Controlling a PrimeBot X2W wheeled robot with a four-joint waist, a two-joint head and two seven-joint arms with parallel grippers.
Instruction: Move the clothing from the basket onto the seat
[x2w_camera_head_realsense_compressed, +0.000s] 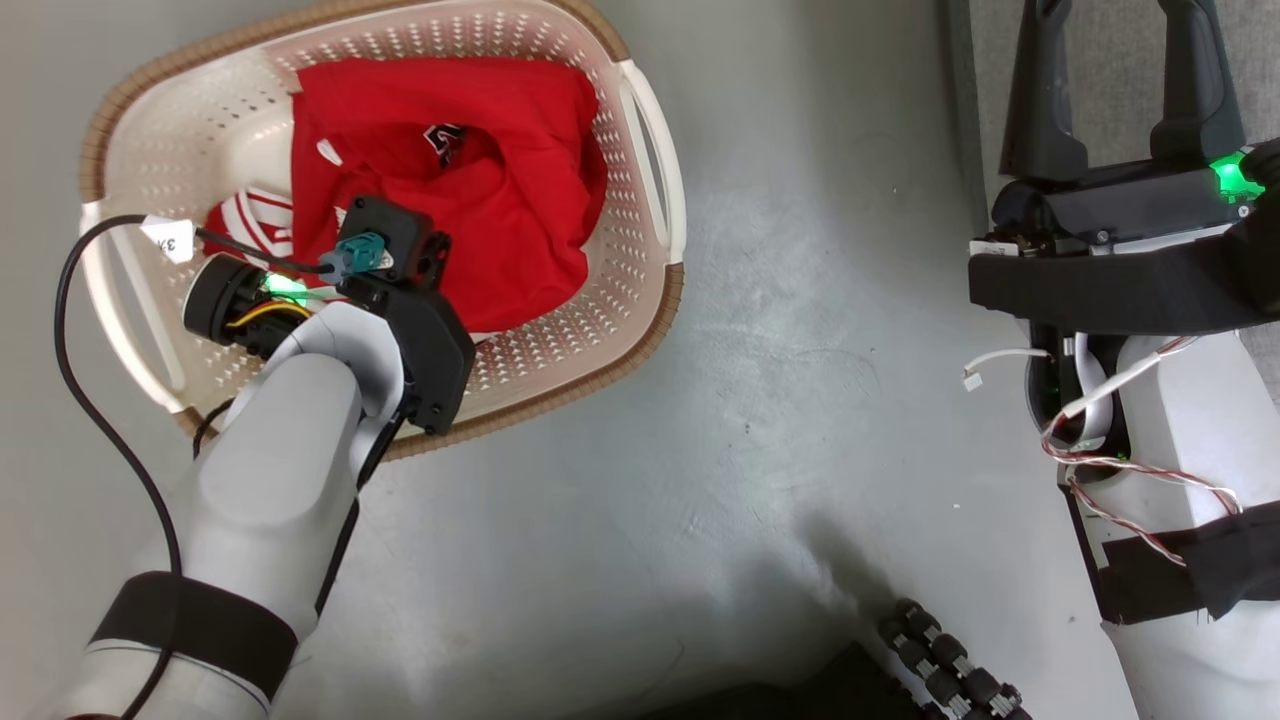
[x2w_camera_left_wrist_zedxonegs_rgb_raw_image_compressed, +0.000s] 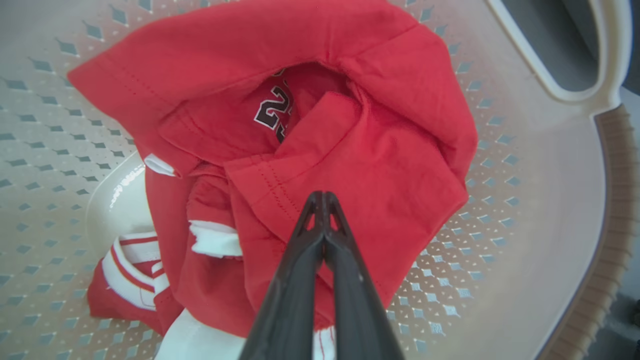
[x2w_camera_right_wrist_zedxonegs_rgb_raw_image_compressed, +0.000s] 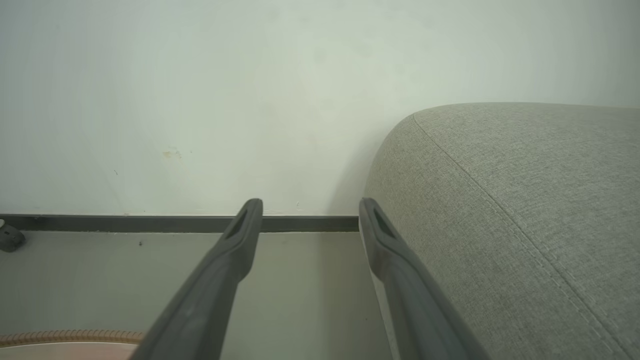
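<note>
1. left arm: pale forearm reaches forward, dark wrist angled down.
2. left gripper: fingertips pressed together, no gap showing.
3. right gripper: fingers spread well apart, pointing forward, roughly level.

Hiding half the black numerals in a clothing fold just past the left fingertips. Cutting off the seat right of the right fingers, the basket low left.

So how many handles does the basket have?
2. One white handle is on the right end of the basket in the head view; the other handle is on its left end. None seem hidden.
</note>
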